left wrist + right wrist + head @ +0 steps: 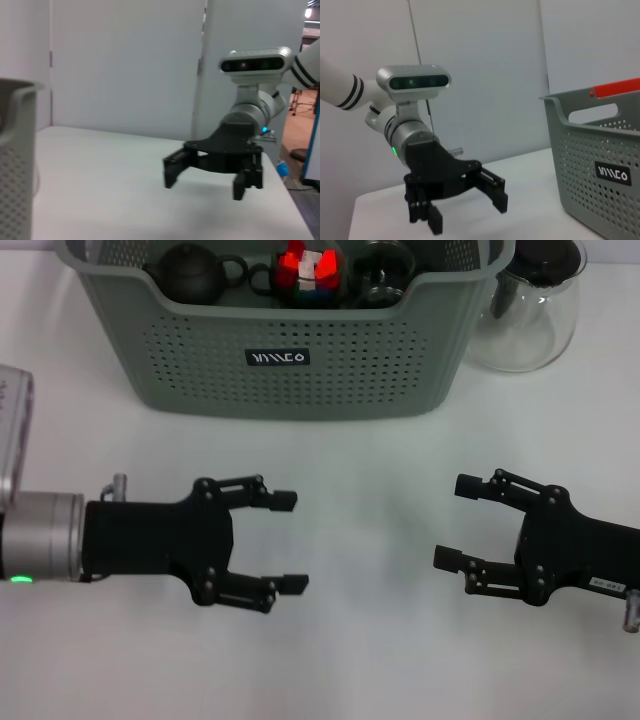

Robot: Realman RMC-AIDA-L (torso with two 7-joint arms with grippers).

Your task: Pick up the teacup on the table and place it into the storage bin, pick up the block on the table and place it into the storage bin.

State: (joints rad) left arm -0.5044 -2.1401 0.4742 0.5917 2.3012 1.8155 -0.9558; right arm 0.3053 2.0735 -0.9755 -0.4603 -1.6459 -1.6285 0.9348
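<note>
The storage bin [350, 360], grey-green with perforated walls and a black label, stands at the back of the white table; it also shows as the bin [17, 160] and the bin [590, 150] in the wrist views. Inside it lie a red and white block [307, 272], a dark teapot [190, 275] and a small glass vessel with dark trim [380, 275], which may be the teacup. My left gripper [295, 542] hovers open and empty in front of the bin, and it appears as the left gripper [467, 215]. My right gripper [452, 522] is open and empty too, also seen as the right gripper [205, 184].
A clear glass jug [530, 310] with a dark lid stands on the table just right of the bin. Bare white table [370, 640] lies between and in front of the two grippers. A wall rises behind the table in the wrist views.
</note>
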